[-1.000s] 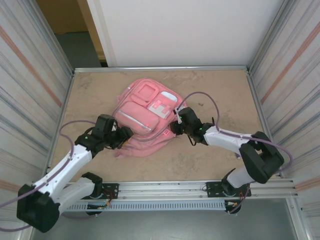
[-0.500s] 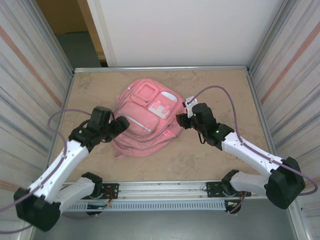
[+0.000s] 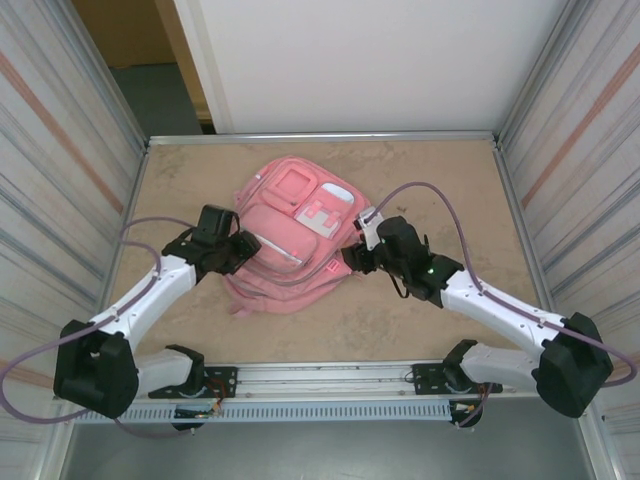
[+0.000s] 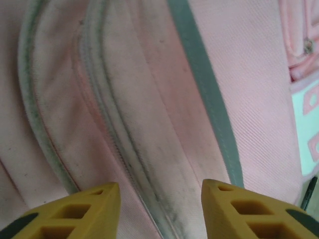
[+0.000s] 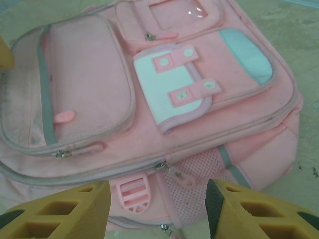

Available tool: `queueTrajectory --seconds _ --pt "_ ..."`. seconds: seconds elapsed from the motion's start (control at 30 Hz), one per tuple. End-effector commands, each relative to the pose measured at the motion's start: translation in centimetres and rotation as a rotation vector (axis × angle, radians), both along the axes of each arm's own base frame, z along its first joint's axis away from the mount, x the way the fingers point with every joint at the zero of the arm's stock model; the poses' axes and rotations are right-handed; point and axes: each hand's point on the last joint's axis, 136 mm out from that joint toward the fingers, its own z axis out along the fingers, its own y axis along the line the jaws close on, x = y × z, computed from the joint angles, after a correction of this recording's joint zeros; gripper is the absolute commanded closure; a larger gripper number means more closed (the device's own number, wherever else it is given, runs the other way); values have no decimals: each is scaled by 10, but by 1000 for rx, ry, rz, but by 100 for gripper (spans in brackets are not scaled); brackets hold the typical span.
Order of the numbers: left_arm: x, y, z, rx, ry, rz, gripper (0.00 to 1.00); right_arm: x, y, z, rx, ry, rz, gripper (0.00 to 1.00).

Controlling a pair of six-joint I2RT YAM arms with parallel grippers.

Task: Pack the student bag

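student bag (image 3: 295, 235): mid table (image 3: 430, 180), zips seemingly shut, so nothing's packed yet
left gripper (image 3: 246, 248): back over it, spread, empty
right gripper (image 3: 347, 260): lifted higher, spread too

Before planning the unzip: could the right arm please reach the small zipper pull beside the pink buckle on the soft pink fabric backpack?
Probably yes: the right arm, jaws open, faces the zipper pull; nothing between.

We are logging the student bag (image 3: 290, 245) lying flat on the table (image 3: 450, 190), about mid-table, slightly left of centre and a little nearer the far edge than the near one. The left gripper (image 3: 248, 245) is sitting over the bag's left side. The right gripper (image 3: 352, 257) is sitting just beside the bag's right side, toward its near corner.
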Motion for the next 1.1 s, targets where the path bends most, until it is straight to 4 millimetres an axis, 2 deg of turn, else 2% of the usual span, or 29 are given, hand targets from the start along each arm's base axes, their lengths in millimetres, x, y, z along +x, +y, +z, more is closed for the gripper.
queueTrajectory --seconds 0.0,0.07,0.13,0.23,0.27,0.43,0.5,0.7,0.87,0.97,1.07 --pt "12 4 -4 -1 -15 60 61 -5 16 -5 -12 -31 112 46" --pt "14 1 -5 -10 -12 46 67 -9 23 -18 -57 -30 213 46" --pt "15 1 -5 -7 -9 45 79 -6 26 -29 -69 26 254 47" --pt "17 2 4 3 -40 29 97 -1 35 -31 -13 44 332 48" --pt "16 1 8 -1 -52 15 100 -1 41 -31 -22 11 378 48" --pt "9 -7 25 -87 -58 -14 100 -26 64 -46 -107 -150 729 47" --pt "5 -14 33 -140 -61 -31 100 -30 70 -49 -107 -200 808 47" --pt "-5 -28 46 -242 -52 -59 100 -5 80 -57 -107 -225 779 48" --pt "-7 -29 43 -253 -43 -60 100 -1 99 -65 -29 -144 777 57" --pt "-9 -31 40 -270 -34 -70 100 6 101 -74 -24 -131 721 56" --pt "-10 -31 34 -278 -24 -59 100 0 103 -76 -11 -108 736 61"
